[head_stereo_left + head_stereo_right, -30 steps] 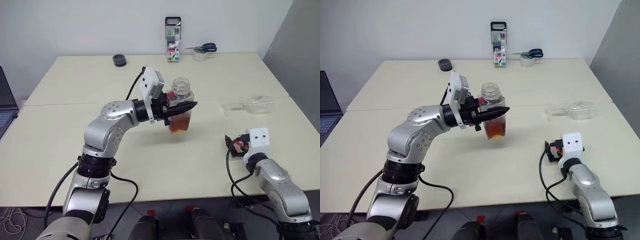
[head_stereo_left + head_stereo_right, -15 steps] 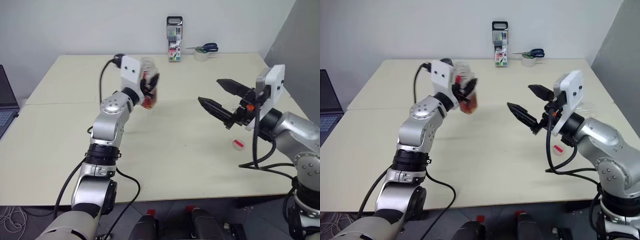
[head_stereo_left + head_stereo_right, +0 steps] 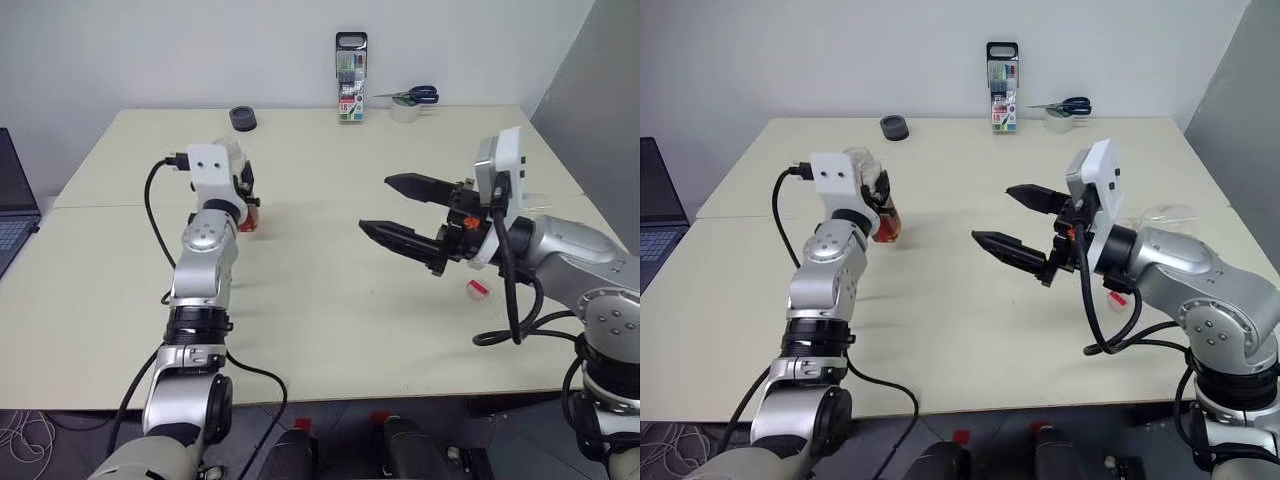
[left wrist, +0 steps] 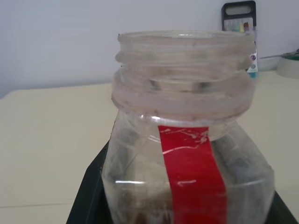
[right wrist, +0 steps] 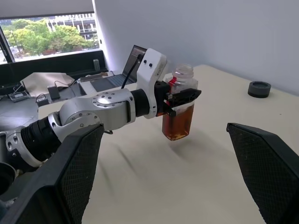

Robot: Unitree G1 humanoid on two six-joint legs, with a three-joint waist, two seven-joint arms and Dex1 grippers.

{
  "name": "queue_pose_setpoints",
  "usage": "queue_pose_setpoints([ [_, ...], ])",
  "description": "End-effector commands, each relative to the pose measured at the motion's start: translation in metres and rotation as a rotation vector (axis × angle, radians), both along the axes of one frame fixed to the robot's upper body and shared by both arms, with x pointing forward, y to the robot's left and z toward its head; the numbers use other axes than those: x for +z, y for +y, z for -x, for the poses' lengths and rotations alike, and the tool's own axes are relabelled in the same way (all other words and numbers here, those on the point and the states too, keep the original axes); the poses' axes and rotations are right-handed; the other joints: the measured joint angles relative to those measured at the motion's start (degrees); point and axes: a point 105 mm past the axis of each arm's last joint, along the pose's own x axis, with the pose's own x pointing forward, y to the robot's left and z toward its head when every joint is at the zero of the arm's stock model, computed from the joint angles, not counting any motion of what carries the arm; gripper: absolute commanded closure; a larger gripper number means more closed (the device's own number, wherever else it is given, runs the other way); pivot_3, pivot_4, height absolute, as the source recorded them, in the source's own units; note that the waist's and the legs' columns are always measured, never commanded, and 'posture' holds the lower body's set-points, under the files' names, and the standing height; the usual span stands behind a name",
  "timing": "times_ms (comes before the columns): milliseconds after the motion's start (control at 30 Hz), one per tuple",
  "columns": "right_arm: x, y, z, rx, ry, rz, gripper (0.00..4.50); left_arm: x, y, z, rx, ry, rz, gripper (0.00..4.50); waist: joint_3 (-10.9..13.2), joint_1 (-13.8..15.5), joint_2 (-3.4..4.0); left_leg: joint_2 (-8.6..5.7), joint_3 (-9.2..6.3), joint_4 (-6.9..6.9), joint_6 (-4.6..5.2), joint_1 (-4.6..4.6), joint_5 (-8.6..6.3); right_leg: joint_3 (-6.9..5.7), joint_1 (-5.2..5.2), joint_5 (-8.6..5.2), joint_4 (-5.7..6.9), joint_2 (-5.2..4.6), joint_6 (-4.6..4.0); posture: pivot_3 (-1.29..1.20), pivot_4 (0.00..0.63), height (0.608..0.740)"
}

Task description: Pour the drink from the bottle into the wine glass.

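The bottle point(image 5: 180, 109) is upright and uncapped, with a red label strip point(image 4: 194, 172). The amber drink point(image 5: 177, 125) fills its lower half. My left gripper point(image 5: 186, 98) is shut on the bottle's shoulder and holds it just above the table's left part point(image 3: 248, 205). My right gripper point(image 3: 376, 203) hangs open over the middle of the table, pointing left toward the bottle with nothing between its fingers. The wine glass point(image 3: 1163, 212) lies on its side at the right, partly hidden behind my right arm.
A small red cap point(image 3: 477, 288) lies on the table below my right arm. At the far edge stand a marker pack point(image 3: 351, 63), a tape roll with scissors point(image 3: 405, 105) and a black round object point(image 3: 243, 118). A laptop point(image 3: 12, 200) sits at the left.
My left arm swung the bottle from the table's middle out to the left and farther away. My right arm rose from the near right edge and turned left, its jaws staying open.
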Motion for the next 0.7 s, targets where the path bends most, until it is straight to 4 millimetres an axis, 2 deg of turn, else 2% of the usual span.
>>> queue_pose_setpoints([
  [33,0.013,0.003,0.005,0.027,-0.056,-0.025,0.02,0.015,0.008,0.005,-0.001,-0.088,0.059,2.73,0.0,0.0,0.0,0.0,0.01,0.0,0.0,0.0,0.0,0.0,0.0,0.0,0.0,0.0,0.0,0.0,0.15,0.74],
  [167,0.012,0.004,0.003,0.02,-0.055,-0.03,0.02,0.006,0.012,0.006,-0.023,-0.08,0.106,2.73,0.0,0.1,-0.01,0.0,0.0,0.0,0.0,0.0,0.0,-0.01,-0.01,0.0,0.0,-0.01,0.0,0.0,0.15,0.74],
  [567,0.013,-0.001,-0.008,-0.041,-0.05,-0.062,0.02,-0.009,0.013,0.005,-0.038,-0.05,0.054,2.73,0.0,0.1,-0.03,-0.01,0.02,0.0,0.0,0.01,0.0,-0.03,-0.01,0.0,0.01,-0.01,0.0,0.0,0.15,0.74],
  [700,0.013,-0.002,-0.01,-0.051,-0.047,-0.068,0.0,-0.014,0.012,0.006,-0.044,-0.04,0.053,1.53,0.0,0.1,-0.03,0.0,0.02,0.0,0.0,0.01,0.0,-0.02,-0.01,0.0,0.01,-0.01,0.0,0.0,0.15,0.74],
])
